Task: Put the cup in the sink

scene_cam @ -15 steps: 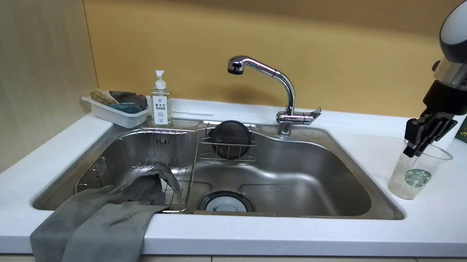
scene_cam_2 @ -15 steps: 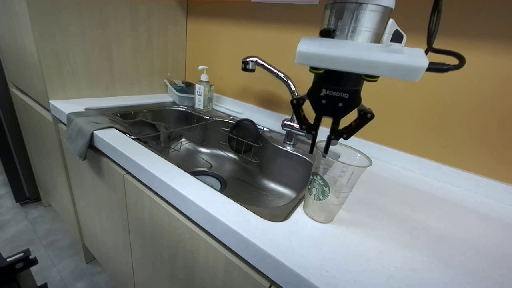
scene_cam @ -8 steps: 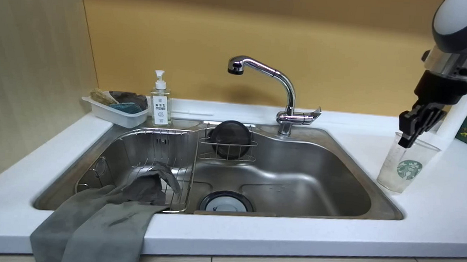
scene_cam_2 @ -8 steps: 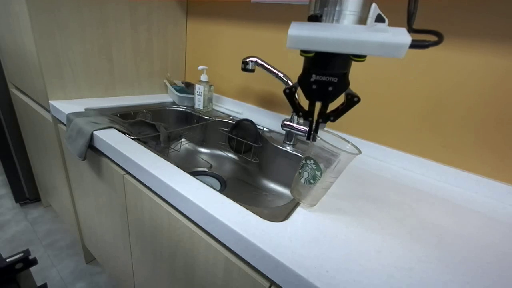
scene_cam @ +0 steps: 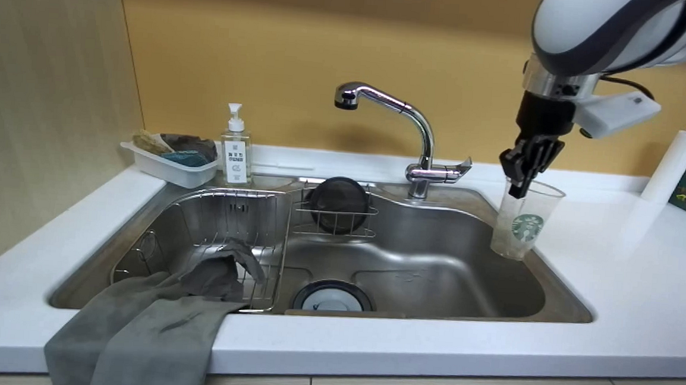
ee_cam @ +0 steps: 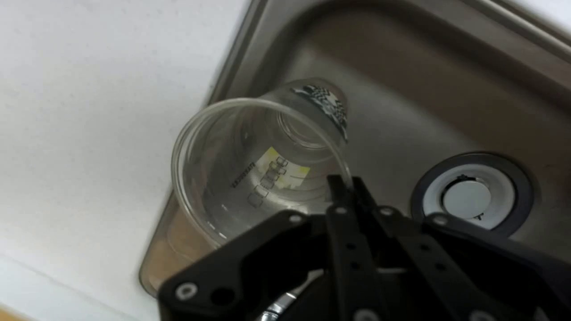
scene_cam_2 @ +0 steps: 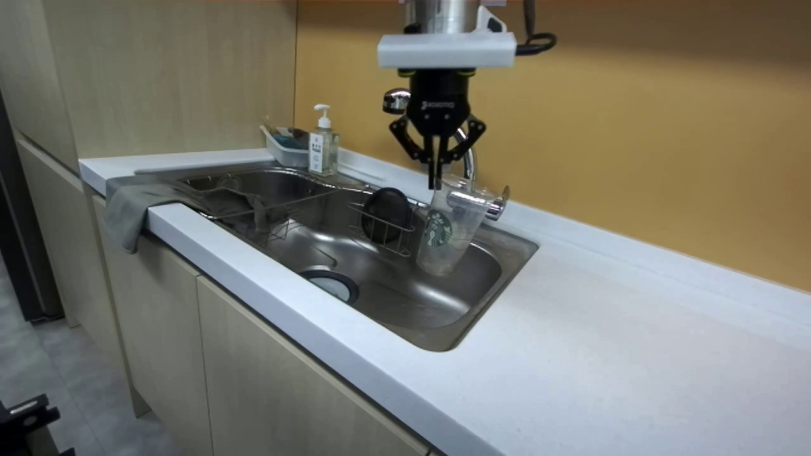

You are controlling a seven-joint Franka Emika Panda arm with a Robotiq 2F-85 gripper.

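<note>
The clear cup (scene_cam: 522, 230) with a round green logo hangs tilted from my gripper (scene_cam: 517, 191). The gripper (scene_cam_2: 435, 183) is shut on the cup's rim, with one finger inside the wall and one outside. In the wrist view the rim passes between the fingertips (ee_cam: 337, 189) and the cup (ee_cam: 328, 107) leans with its base over the sink (ee_cam: 379, 107). In both exterior views the cup (scene_cam_2: 451, 237) is over the end of the steel sink (scene_cam: 420, 289) nearest the arm. How high its base stands above the basin floor is hard to tell.
The chrome faucet (scene_cam: 421, 132) rises at the back rim, close behind the gripper in an exterior view. A dark round lid (scene_cam: 339, 204) stands in a wire rack. A grey cloth (scene_cam: 162, 324) drapes over the front edge. A soap bottle (scene_cam: 236, 150) and paper roll (scene_cam: 672, 168) stand behind.
The gripper has closed on the rim and lifted the cup off the counter. The arm has carried it sideways from the counter to over the sink, and the cup has tilted.
</note>
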